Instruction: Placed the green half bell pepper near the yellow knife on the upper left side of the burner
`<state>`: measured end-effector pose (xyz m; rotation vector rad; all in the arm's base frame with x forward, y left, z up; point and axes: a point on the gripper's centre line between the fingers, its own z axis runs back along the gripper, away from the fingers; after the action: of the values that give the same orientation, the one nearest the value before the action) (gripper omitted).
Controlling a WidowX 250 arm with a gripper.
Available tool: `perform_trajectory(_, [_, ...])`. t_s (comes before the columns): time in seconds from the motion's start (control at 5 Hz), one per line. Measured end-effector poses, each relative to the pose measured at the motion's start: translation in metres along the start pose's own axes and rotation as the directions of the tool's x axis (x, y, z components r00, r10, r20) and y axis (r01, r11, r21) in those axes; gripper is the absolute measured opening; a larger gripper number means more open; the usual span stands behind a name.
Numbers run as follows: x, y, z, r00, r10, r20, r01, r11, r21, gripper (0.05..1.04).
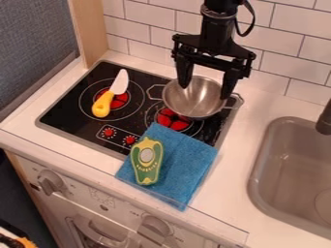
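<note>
Before white wall tiles (150, 18), my black two-finger gripper (205, 91) is hanging spread wide and empty over a steel pot (176, 102), risking a snag if I swing low toward the green half bell pepper (147, 167) lying forward of me on a blue cloth (184, 162).

Looking down at a slant from up high, over the near side of the counter (229, 193). Facing the far wall (152, 22) of white tiles. Near enough to fit the whole stove (67, 106) on the left, but just part of the sink (281, 133) on the right. Taking in some oven front (71, 193) too.
</note>
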<state>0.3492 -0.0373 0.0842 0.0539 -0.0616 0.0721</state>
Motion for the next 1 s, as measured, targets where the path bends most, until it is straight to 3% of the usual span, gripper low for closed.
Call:
perform_trajectory(0.2, [-0.004,-0.001,-0.011,0.999,0.001,-0.034,-0.001,1.0,0.004,1.001])
perform_trajectory(0.4, [-0.028,0.003,-0.026,0.996,-0.006,-0.094,0.007,1.0,0.014,1.001])
perform_trajectory(0.6, [-0.056,0.011,-0.008,0.996,-0.041,-0.073,0.043,0.999,0.017,1.001])
perform_trajectory(0.8, [-0.085,0.023,-0.01,0.992,-0.078,-0.1,0.083,0.995,0.047,1.001])
perform_trajectory(1.0, [-0.095,0.037,-0.024,0.992,-0.042,-0.115,0.049,0.997,0.059,1.001])
